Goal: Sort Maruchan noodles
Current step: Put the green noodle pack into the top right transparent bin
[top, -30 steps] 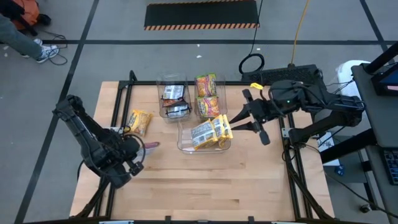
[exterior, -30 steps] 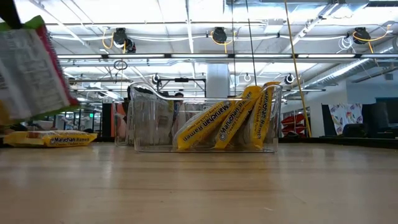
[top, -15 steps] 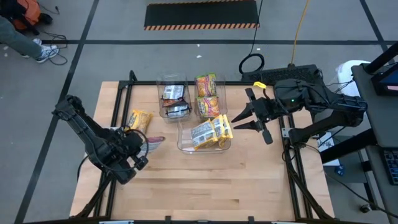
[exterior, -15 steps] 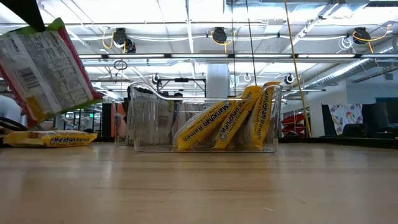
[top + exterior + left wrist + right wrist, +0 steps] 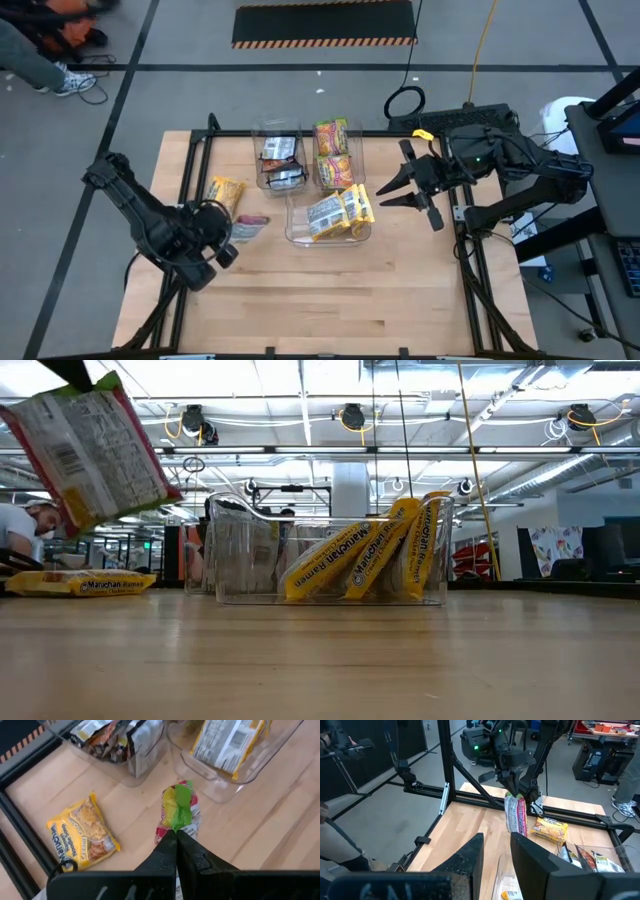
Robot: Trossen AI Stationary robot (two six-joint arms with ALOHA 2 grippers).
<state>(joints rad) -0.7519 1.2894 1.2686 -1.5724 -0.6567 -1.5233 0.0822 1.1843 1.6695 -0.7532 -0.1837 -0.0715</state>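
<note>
Maruchan noodles (image 5: 340, 211) mostly sit sorted in bins (image 5: 300, 236); left claw (image 5: 176, 836) grasps a green-red packet (image 5: 179, 811) aloft, one yellow packet (image 5: 226, 194) remains on the worktop (image 5: 330, 295), right claw (image 5: 392, 190) released.

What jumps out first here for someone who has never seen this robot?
The left gripper dangles a lime-green and red ramen packet above the wooden table. Beside it, clear plastic bins hold sorted packets, with yellow packets leaning in the nearest. The right gripper hangs open alongside.

Grey taped floor (image 5: 300, 90), a hazard-striped mat (image 5: 323, 22), bright ceiling lights (image 5: 300, 422).
</note>
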